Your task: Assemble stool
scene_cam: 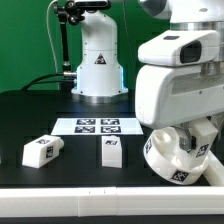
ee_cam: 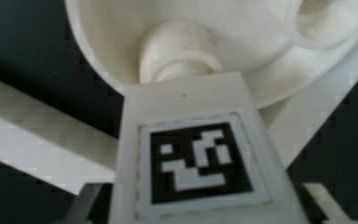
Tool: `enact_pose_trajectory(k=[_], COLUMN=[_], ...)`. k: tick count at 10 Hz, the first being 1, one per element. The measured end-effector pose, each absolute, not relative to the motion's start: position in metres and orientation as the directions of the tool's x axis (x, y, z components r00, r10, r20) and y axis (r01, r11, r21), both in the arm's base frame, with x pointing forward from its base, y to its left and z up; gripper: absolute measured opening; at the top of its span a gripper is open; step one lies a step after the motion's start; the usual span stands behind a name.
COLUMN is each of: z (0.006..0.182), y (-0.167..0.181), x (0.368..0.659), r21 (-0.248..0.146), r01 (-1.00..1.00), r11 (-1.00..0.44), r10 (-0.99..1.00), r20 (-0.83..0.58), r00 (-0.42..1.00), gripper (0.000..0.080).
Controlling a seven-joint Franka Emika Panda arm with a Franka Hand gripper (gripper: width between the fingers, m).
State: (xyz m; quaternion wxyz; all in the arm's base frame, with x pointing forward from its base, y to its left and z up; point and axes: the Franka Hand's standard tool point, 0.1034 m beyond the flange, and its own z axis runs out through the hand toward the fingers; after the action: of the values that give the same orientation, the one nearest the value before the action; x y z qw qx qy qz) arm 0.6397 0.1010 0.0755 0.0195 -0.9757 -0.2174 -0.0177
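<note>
In the wrist view my gripper [ee_cam: 202, 203] is shut on a white stool leg [ee_cam: 194, 110]. The leg carries a square black-and-white tag, and one fingertip [ee_cam: 92, 200] shows on each side of it. The leg's round peg end meets the round white seat [ee_cam: 105, 45] beyond it. In the exterior view the gripper [scene_cam: 190, 146] points down at the tilted seat [scene_cam: 163, 160] at the table's front right, and the held leg shows at my fingers. Two loose legs lie apart from it: one [scene_cam: 42, 150] lies at the exterior view's left, one [scene_cam: 110, 150] lies in the middle.
The marker board [scene_cam: 95, 126] lies flat behind the loose legs. A second white robot base [scene_cam: 97, 65] stands at the back, with cables beside it. The table's front edge runs just below the seat and the legs.
</note>
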Motion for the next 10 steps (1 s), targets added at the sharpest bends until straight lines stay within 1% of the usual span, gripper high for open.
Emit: enact_pose_trajectory(k=[4,5,6,7,8,9,10], z=[0.0752,0.0782,0.0773,0.0765,0.0763,0.0761,0.0758], y=[0.0944,0.0943,0.0949,0.095,0.0951,0.0951,0.0951], x=[0.6403,0.6407,0.6349,0.6349,0.6348,0.6346,0.6345], r21=[-0.035,-0.045,-0.061,-0.06,-0.06,-0.06,-0.06], r01=[0.185,0.119,0.064,0.076,0.076,0.076,0.076], r11=[-0.982,-0.992,-0.996,-0.995,-0.995,-0.995,-0.995], r10=[0.184,0.115,0.059,0.071,0.071,0.071,0.071], r20=[0.038,0.088,0.084,0.083,0.083,0.082,0.082], r00=[0.982,0.989,0.995,0.994,0.994,0.994,0.994], gripper=[0.0349,0.0348,0.0348,0.0416,0.0416,0.0584,0.0584])
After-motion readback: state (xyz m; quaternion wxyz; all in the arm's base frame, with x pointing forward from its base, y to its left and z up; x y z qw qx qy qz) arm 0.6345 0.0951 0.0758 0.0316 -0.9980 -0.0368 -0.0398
